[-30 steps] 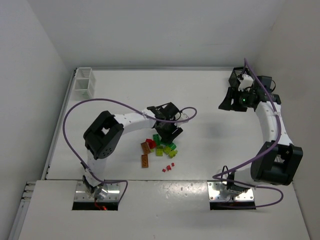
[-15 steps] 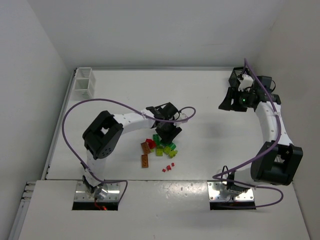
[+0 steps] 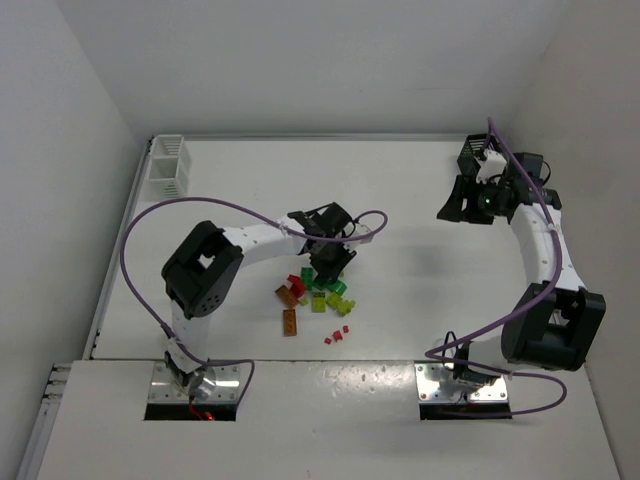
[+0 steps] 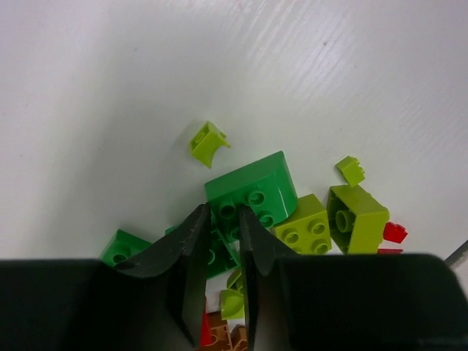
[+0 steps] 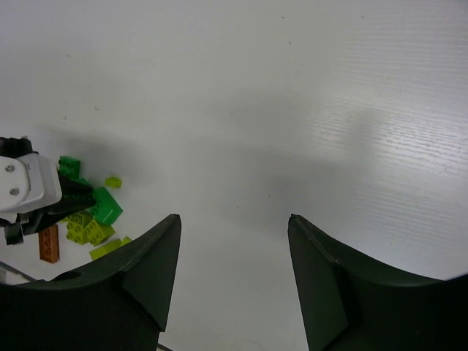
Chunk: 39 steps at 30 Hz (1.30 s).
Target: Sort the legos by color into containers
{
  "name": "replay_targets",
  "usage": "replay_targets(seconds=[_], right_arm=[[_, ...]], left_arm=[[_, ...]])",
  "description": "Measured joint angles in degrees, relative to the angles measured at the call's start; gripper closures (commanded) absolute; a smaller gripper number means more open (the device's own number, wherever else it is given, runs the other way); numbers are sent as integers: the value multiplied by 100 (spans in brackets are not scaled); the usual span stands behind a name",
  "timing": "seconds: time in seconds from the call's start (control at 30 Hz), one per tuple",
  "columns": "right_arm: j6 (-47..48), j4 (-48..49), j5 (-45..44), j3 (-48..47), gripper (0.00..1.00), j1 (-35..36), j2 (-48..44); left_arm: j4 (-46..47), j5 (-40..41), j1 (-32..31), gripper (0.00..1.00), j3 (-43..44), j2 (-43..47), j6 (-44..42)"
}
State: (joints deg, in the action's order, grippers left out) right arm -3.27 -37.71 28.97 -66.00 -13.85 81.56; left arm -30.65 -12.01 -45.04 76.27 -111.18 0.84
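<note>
The left arm (image 3: 255, 243) and right arm (image 3: 545, 245) each join white rounded links to boxy black joint housings, trail a purple cable (image 3: 135, 240), sit on a bare metal base plate (image 3: 228, 380) and end in tapered black fingers (image 4: 186, 248), with a green light (image 3: 487, 199) on the right wrist.

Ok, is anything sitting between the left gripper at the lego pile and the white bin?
Nothing visible does. From above, the table between the left gripper, closing on a dark green lego, and the white bin in the far left corner lies bare; only the arm's own purple cable arches over it.
</note>
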Motion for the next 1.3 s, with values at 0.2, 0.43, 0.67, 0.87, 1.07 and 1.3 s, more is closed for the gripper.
replay_targets(seconds=[0.2, 0.43, 0.67, 0.87, 1.07, 1.3], right_arm=[[0, 22, 0, 66, 40, 0, -39], [0, 42, 2, 101, 40, 0, -57], [0, 39, 2, 118, 40, 0, -57], [0, 39, 2, 118, 40, 0, -57], [0, 42, 2, 118, 40, 0, -57], [0, 39, 2, 118, 40, 0, -57]], left_arm=[[-83, 162, 107, 80, -7, 155, -39], [-94, 243, 404, 81, -2, 479, -61], [-216, -46, 485, 32, 44, 520, -422], [-332, -455, 188, 29, 50, 555, -876], [-415, -538, 109, 29, 103, 540, -1248], [-444, -282, 70, 30, 229, 249, -1401]])
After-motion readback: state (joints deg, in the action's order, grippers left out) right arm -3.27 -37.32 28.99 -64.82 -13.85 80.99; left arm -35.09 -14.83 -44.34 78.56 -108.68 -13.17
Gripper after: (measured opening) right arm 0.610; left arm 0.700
